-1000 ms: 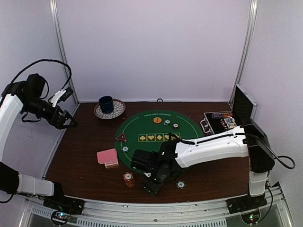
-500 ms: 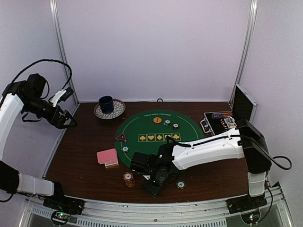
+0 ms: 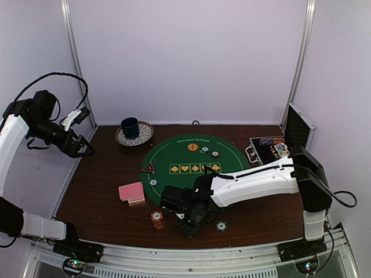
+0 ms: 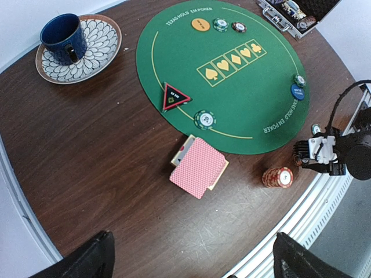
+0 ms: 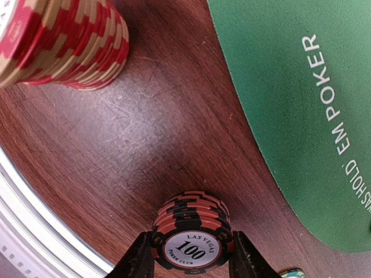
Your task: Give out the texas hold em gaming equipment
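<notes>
Poker chips in a black and orange stack (image 5: 191, 229), the top one printed with 100, sit between the fingers of the right gripper (image 5: 191, 258). Its jaws are closed on the stack, one finger against each side. The stack stands on the dark wooden table (image 5: 145, 145), just off the near edge of the round green mat (image 5: 290, 104). To its left, apart from it, stands a taller red and cream chip stack (image 4: 277, 176). Further left, a small pile of pink-backed cards (image 4: 199, 168) lies just outside the mat. On the mat near the cards are a single green chip (image 4: 204, 119) and a black and red triangular marker (image 4: 175, 96). A blue button (image 4: 297, 91) lies at the mat's edge, and an orange button (image 4: 200, 24) at its far side. A dark blue cup (image 4: 61, 37) stands on a patterned saucer (image 4: 101, 43) at the far left. An open metal case (image 3: 269, 147) sits far right. The left gripper (image 3: 81, 147) hangs high over the table's left edge, jaws wide apart and empty.
</notes>
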